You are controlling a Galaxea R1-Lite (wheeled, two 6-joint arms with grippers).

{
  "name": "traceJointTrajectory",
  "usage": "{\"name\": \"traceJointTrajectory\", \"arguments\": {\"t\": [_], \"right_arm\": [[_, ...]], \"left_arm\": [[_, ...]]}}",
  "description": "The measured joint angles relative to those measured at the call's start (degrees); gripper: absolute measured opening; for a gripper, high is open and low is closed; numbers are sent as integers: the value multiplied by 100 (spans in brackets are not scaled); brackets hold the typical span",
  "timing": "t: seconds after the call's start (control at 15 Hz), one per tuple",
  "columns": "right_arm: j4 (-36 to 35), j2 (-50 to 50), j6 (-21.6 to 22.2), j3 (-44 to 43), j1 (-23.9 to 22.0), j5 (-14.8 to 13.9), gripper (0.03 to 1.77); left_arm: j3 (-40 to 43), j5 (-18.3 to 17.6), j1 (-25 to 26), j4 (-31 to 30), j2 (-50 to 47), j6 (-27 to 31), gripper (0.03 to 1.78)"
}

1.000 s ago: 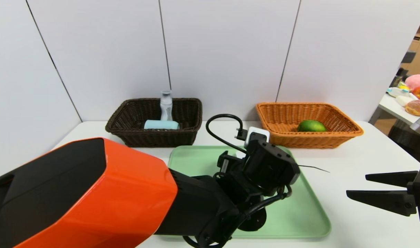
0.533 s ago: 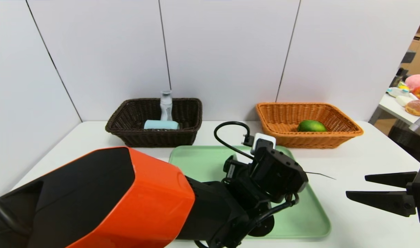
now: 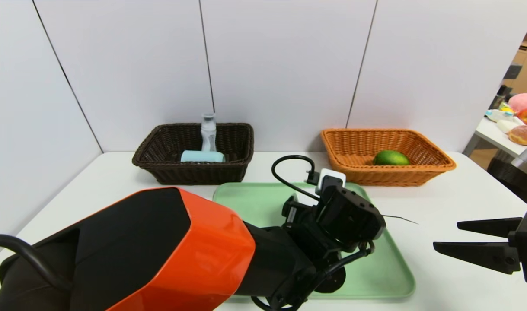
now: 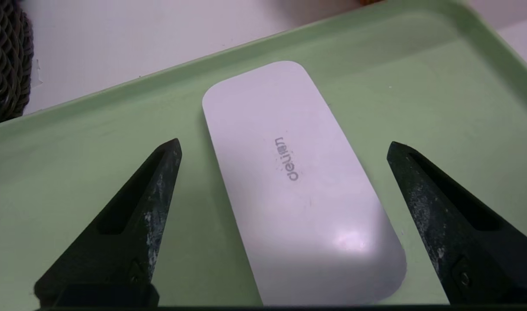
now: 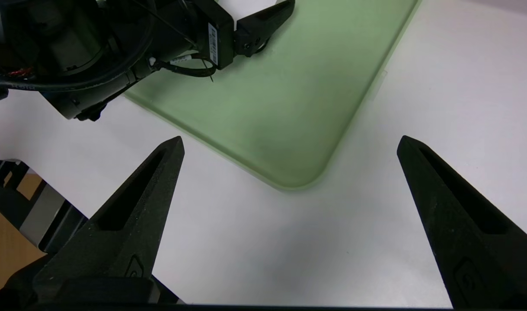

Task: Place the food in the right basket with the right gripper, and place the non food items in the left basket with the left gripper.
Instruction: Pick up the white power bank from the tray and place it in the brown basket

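1. Fingers (image 4: 159, 194) of the left gripper (image 4: 285, 149) stand wide apart over the green tray (image 4: 419, 99), one on each side of the white case (image 4: 289, 185), with nothing held. The case lies flat on the tray, its long sides running roughly along the gap.
2. The right gripper (image 3: 445, 233) waits beyond the tray's right side, above the bench (image 3: 462, 190); its fingers are spread wide too and hold nothing.
3. What has just changed: over the last second the left arm has shifted toward the robot's right and a little nearer to the robot, with most of that travel done in the first half. Its fingers have stayed wide, and the right arm has barely moved.
4. For the task, this looks like lining up to grasp the case, the one item left on the tray as far as I can tell. The dark brown basket (image 3: 198, 174) already has the clear bottle (image 3: 209, 134) and the light blue cup (image 3: 202, 156); the orange-tan basket (image 3: 393, 176) has the green fruit (image 3: 391, 158). Sorting seems nearly finished.
5. Writing: the case carries a grey mark, turned in the wrist view and partly worn; it seems to read "deuion" or similar. The bottle's label is too small to read.
6. Next should come lowering and closing squarely; a skewed pinch could make the smooth case slip.
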Motion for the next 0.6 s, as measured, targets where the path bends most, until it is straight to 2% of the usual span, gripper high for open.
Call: {"name": "traceJointTrajectory", "arguments": {"t": [0.6], "right_arm": [[0,10,-2,43,0,0,170]], "left_arm": [[-606,-9,297,518,260,-105,169]]}}
